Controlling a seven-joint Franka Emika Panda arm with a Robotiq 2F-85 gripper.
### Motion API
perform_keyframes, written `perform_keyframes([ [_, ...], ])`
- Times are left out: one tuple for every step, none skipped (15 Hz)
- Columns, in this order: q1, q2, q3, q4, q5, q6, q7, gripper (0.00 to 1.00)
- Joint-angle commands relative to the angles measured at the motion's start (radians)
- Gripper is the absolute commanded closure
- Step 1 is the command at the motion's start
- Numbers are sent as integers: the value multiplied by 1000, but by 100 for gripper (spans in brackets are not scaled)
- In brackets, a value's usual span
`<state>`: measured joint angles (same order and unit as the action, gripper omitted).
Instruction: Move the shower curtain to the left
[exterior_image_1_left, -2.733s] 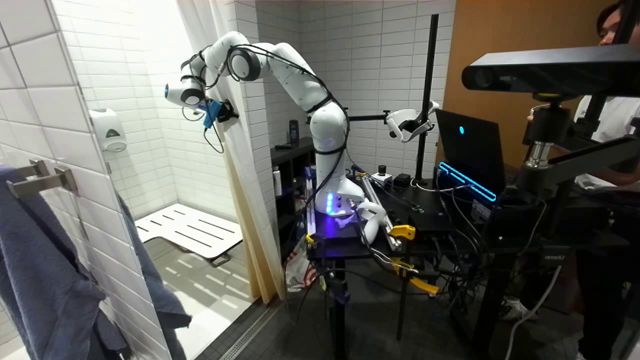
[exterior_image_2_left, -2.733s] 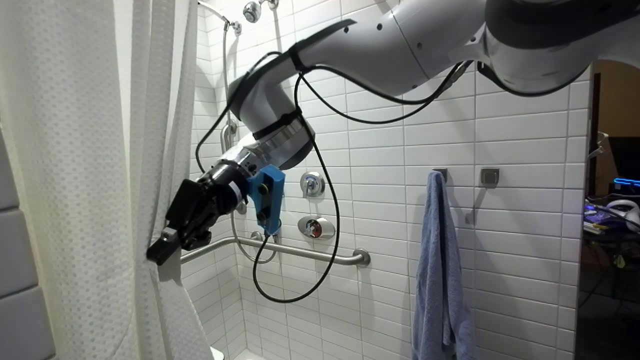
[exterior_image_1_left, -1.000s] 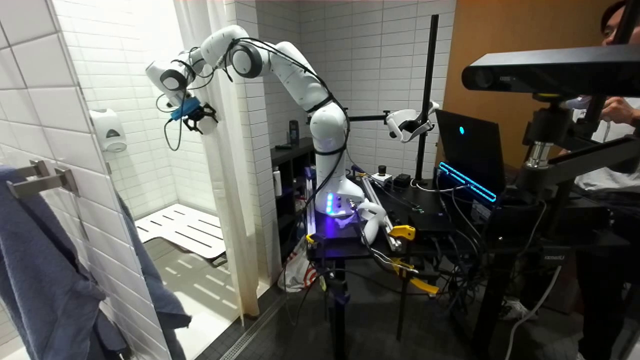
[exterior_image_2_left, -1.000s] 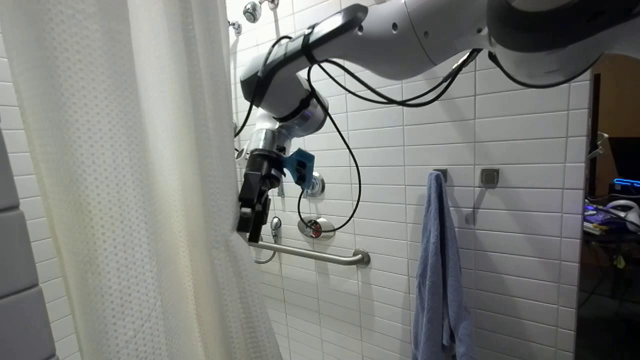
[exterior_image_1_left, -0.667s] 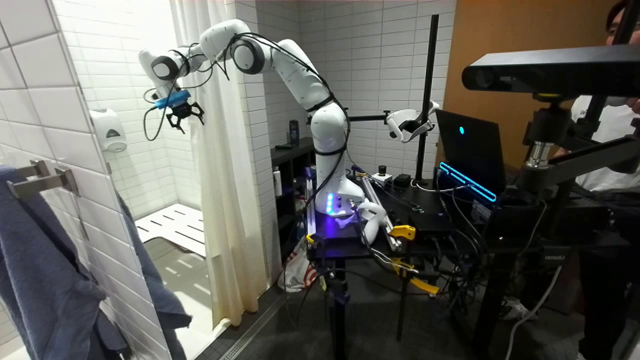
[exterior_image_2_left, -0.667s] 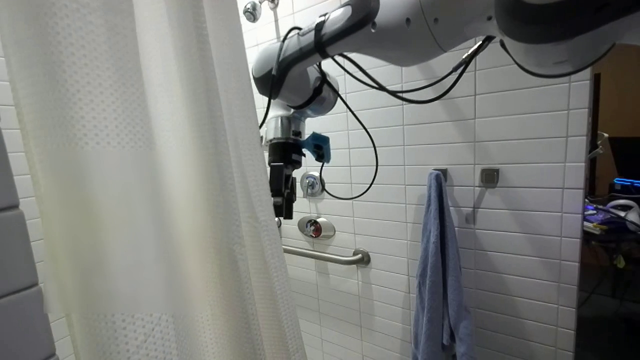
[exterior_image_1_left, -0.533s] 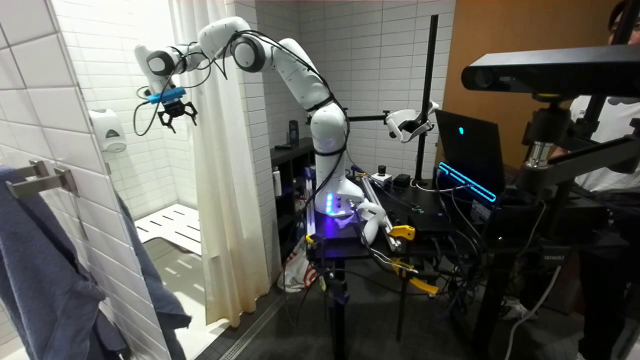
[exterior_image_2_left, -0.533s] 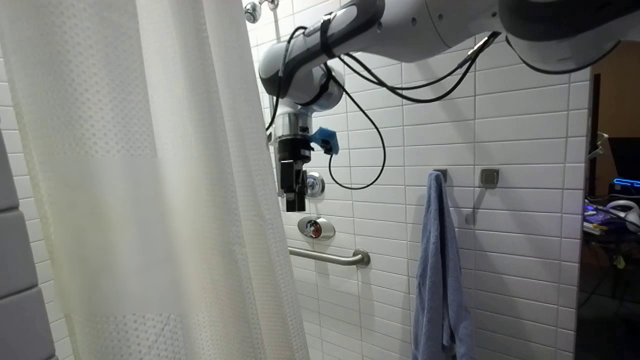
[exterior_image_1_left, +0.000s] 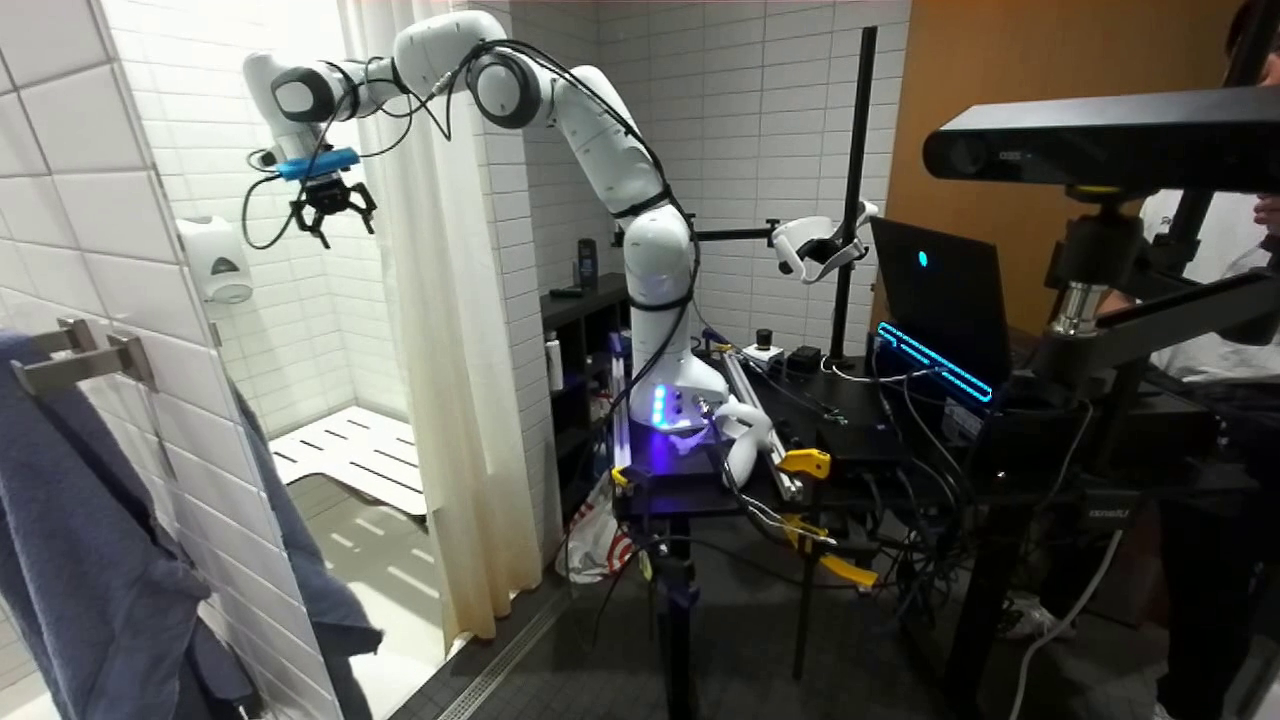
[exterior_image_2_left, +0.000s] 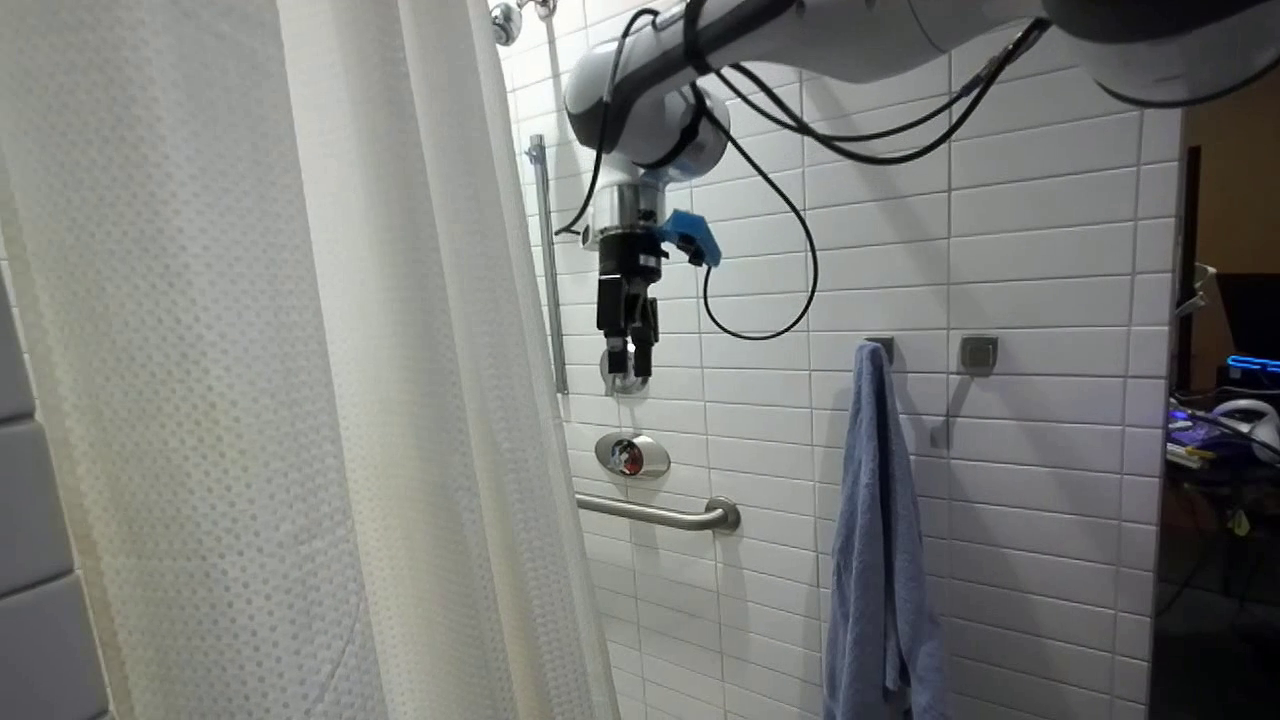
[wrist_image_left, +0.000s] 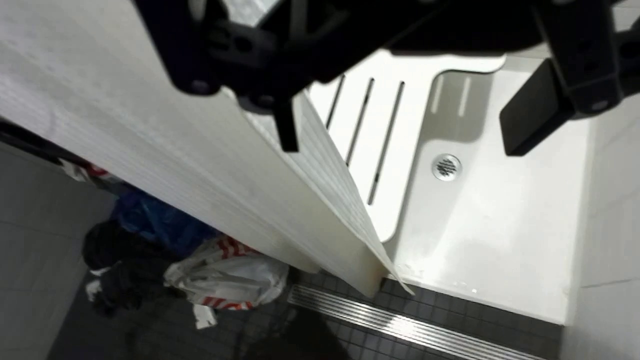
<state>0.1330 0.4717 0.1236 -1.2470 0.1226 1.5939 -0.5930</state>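
Observation:
The shower curtain (exterior_image_1_left: 455, 350), pale and folded, hangs along the shower's opening in both exterior views. Its free edge reaches over the right end of the shower bench in an exterior view (exterior_image_2_left: 540, 480). My gripper (exterior_image_1_left: 348, 236) stands in the shower space beside that edge, pointing down, apart from the fabric. Two black fingertips show with a gap between them in an exterior view, where the gripper (exterior_image_2_left: 630, 372) is off the curtain. From the wrist, the curtain (wrist_image_left: 210, 150) passes below and behind one finger (wrist_image_left: 286, 130); the jaws are wide apart and hold nothing.
A white slatted bench (exterior_image_1_left: 350, 455) sits inside the shower, with a soap dispenser (exterior_image_1_left: 218, 260) on the wall. A grab bar (exterior_image_2_left: 650, 512), shower valve (exterior_image_2_left: 632, 456) and blue towel (exterior_image_2_left: 880, 530) are on the tiled wall. A plastic bag (wrist_image_left: 225, 277) lies on the floor.
From being at the curtain's edge, the gripper has opened, let go and risen away. The curtain has spread further across the opening; since half a second ago its lower edge has swung slightly back.

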Motion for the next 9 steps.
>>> perform_keyframes([
  [-42,-46,47,-58,195,20,-29,0],
  [-47,-45,58,-60,254,26,-35,0],
  [-53,-46,68,-67,313,37,-44,0],
  [-58,-46,79,-77,373,52,-54,0],
  [-75,-43,107,-83,424,69,-61,0],
  [-80,-41,120,-97,480,89,-81,0],
  [-84,-39,135,-110,536,113,-100,0],
  [-84,-41,145,-126,592,141,-125,0],
  [-83,-44,153,-148,652,174,-158,0],
])
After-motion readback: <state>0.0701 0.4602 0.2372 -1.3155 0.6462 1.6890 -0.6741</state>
